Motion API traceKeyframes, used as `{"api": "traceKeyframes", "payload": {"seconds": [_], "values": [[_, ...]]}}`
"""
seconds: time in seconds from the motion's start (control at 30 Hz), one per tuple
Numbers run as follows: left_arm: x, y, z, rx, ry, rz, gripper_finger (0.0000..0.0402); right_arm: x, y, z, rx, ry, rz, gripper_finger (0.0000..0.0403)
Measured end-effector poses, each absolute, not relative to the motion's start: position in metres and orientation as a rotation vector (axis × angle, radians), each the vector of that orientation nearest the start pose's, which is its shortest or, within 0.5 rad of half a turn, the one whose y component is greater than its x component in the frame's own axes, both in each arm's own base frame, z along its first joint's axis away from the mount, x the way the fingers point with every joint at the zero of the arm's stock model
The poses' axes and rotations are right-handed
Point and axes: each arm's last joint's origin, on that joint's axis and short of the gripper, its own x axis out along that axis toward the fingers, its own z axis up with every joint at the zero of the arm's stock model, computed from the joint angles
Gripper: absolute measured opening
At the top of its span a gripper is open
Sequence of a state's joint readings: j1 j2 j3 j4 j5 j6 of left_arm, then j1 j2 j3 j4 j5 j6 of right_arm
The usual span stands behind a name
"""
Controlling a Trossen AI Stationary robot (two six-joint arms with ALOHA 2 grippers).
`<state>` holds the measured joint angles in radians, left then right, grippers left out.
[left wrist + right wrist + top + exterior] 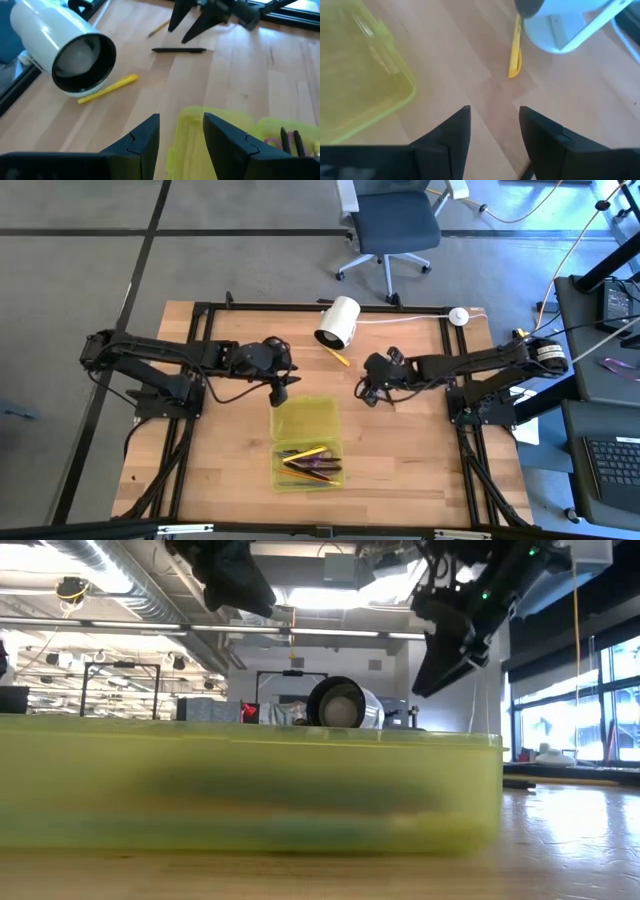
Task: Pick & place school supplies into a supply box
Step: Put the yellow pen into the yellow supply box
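Your left gripper (281, 394) hangs open and empty over the supply box (306, 420) edge. Your right gripper (367, 394) is open too, near the yellow pen (337, 357).

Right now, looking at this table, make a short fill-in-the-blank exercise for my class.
1. The supply box is coloured ____.
2. The yellow pen lies on the table beside the white ____.
3. The left gripper has its fingers ____, holding nothing.
4. The black pen lies ____ the box.

Missing words: yellow-green; cylinder; open; outside
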<state>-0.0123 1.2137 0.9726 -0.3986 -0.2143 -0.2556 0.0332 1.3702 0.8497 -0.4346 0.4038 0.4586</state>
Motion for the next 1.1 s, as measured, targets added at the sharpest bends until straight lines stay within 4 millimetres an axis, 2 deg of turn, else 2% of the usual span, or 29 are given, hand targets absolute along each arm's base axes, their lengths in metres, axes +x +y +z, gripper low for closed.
{"api": "traceKeyframes", "payload": {"seconds": [0.2,0.37,0.7,0.9,1.1], "values": [[0.259,0.003,0.291,-0.125,0.626,0.243,0.0144,0.266,-0.019,0.215,0.272,0.835,-0.554,0.0172],[0.261,0.003,0.289,-0.121,0.627,0.242,0.0143,0.278,-0.041,0.207,0.283,0.824,-0.485,0.0172],[0.261,0.003,0.289,-0.120,0.634,0.242,0.0143,0.306,-0.077,0.161,0.129,0.854,-0.465,0.0172],[0.261,0.003,0.289,-0.077,0.640,0.228,0.0143,0.313,-0.096,0.139,0.181,0.845,-0.449,0.0172],[0.261,0.003,0.288,-0.036,0.646,0.214,0.0143,0.313,-0.109,0.129,0.222,0.837,-0.443,0.0172]]}}
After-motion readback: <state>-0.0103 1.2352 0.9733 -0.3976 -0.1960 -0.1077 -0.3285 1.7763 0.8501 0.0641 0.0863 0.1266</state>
